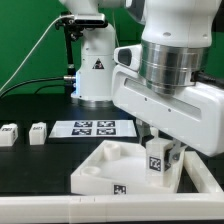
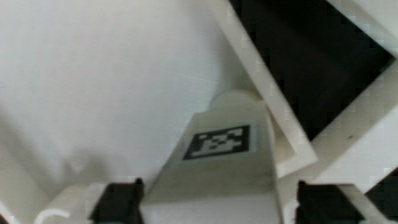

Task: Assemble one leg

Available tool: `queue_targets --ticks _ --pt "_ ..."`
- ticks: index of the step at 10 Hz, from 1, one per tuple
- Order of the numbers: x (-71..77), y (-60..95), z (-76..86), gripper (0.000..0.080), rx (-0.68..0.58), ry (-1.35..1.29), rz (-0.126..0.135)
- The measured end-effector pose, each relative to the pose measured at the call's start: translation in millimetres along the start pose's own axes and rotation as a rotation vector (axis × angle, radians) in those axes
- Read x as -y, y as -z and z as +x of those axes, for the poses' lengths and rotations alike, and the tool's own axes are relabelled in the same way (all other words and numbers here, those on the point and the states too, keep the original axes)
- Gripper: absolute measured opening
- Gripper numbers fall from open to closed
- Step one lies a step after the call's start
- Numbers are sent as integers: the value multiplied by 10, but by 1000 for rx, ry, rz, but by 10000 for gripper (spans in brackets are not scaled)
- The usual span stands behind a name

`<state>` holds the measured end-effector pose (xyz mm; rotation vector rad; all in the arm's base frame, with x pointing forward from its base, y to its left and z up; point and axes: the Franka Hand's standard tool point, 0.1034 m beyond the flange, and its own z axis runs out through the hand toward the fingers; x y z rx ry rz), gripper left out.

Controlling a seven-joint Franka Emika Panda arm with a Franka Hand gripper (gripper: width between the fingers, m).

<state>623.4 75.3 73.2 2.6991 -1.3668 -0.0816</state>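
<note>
The end effector (image 1: 162, 152) releases the leg (image 1: 157, 161) upright over a corner socket of the white recessed panel (image 1: 105, 170) (seating looks unfinished), while two more legs (image 1: 24, 133) wait on the counter (image 1: 40, 165).

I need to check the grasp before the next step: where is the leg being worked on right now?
In the exterior view's lower right, the leg sits at the gripper, over the white panel's right corner.
</note>
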Motion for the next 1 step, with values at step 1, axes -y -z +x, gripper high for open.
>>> queue_targets --ticks 1 --pt "0 -1 0 578 0 0 0"
